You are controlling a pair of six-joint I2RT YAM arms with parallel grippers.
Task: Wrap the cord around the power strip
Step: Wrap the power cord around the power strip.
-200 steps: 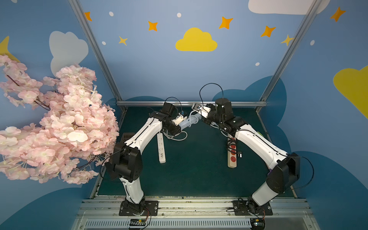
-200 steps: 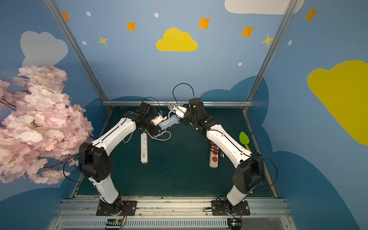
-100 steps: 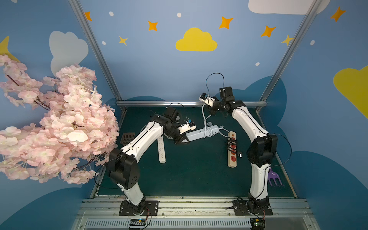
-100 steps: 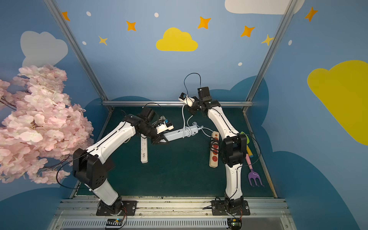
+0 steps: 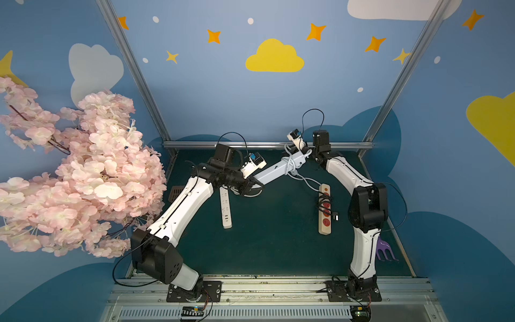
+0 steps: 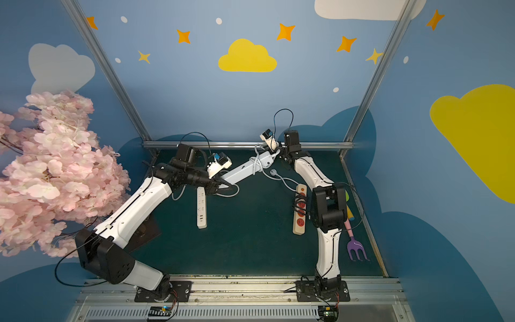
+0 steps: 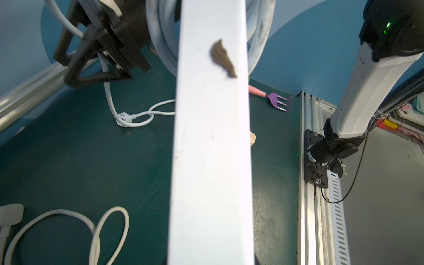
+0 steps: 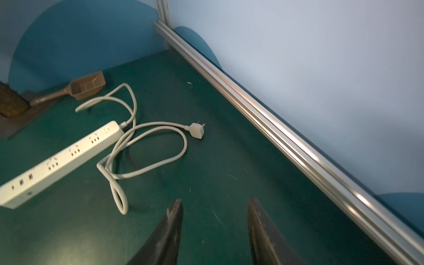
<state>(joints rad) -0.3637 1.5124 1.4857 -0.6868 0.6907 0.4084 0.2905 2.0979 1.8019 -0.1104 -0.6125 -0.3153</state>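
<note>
I've got the left gripper (image 5: pixel 253 185) clamped on the near-left end of the power strip (image 5: pixel 274 171), which is tilted up off the green mat (image 5: pixel 273 251), mid-far. The cord (image 5: pixel 289 164) loops round its far-right end, with the plug (image 7: pixel 122 117) trailing on the mat. The right gripper (image 8: pixel 215 229) is beside that end, jaws apart, empty.

This is a robot test booth in a lab. A left arm (image 5: pixel 181 206) and a right arm (image 5: pixel 362 245) are bolted to a metal rail (image 5: pixel 273 287) at the edge of a green surface (image 5: pixel 273 245). Metal posts (image 5: pixel 133 69) frame blue walls (image 5: pixel 223 106) painted with clouds (image 5: pixel 274 57) and stars (image 5: pixel 214 36). A fake blossom branch (image 5: pixel 83 172) stands at one side as decoration.
</note>
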